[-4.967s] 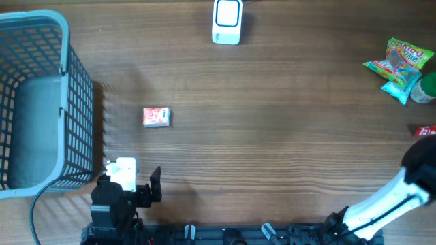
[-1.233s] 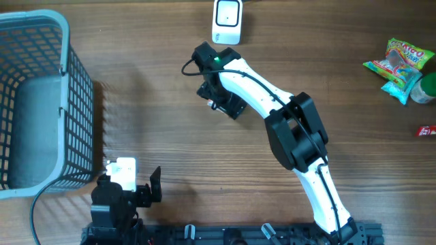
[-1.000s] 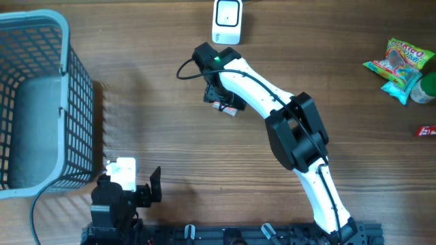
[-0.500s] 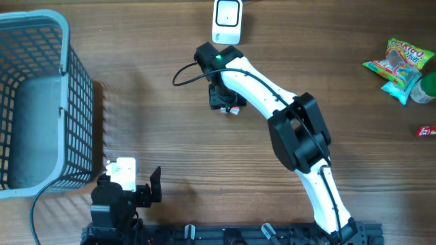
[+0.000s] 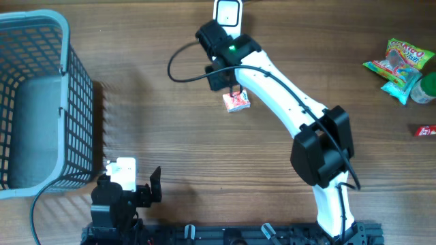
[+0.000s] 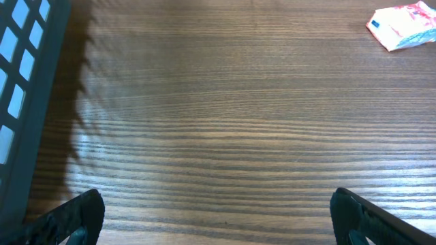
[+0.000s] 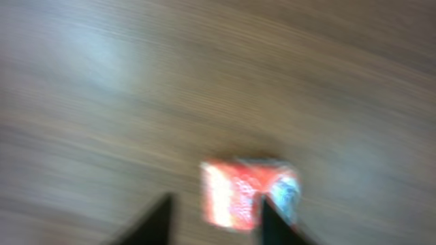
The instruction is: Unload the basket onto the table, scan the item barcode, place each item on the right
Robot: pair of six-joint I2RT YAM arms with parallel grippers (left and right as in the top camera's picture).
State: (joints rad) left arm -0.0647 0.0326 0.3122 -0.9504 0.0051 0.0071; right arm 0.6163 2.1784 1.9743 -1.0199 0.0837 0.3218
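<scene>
Overhead alone takes in a wide stretch of the wooden worktop (image 5: 204, 170). A white scanner (image 5: 226, 13) with rounded corners stands at the far edge. The right arm (image 5: 286, 94), white links with black joints, reaches from the near right toward it. The small red-and-white packet (image 5: 236, 101) shows just near of the arm's wrist, a little near of the scanner and apart from it. A thin black cable (image 5: 170, 68) loops out to the left of the wrist. A blue-grey plastic basket (image 5: 34, 16) of open lattice fills the far left. Glossy, crinkled snack bags (image 5: 400, 62) lie at the far right with a green object (image 5: 427, 88) beside them, and a red thing (image 5: 426, 131) is cut off by the right edge

Right wrist view, badly blurred, gives what overhead hides. The dark right fingers (image 7: 153, 221) stand with a gap between them. The packet sits at their tips, its right part overlapping the right-hand finger, and I cannot tell whether they press on it

Left wrist view shows the black left fingers (image 6: 75, 218) spread wide at the near corners, straight wood grain between them. The packet appears small and tilted at the far right. The basket's dark wall runs down the left edge and throws a toothed shadow on the wood
</scene>
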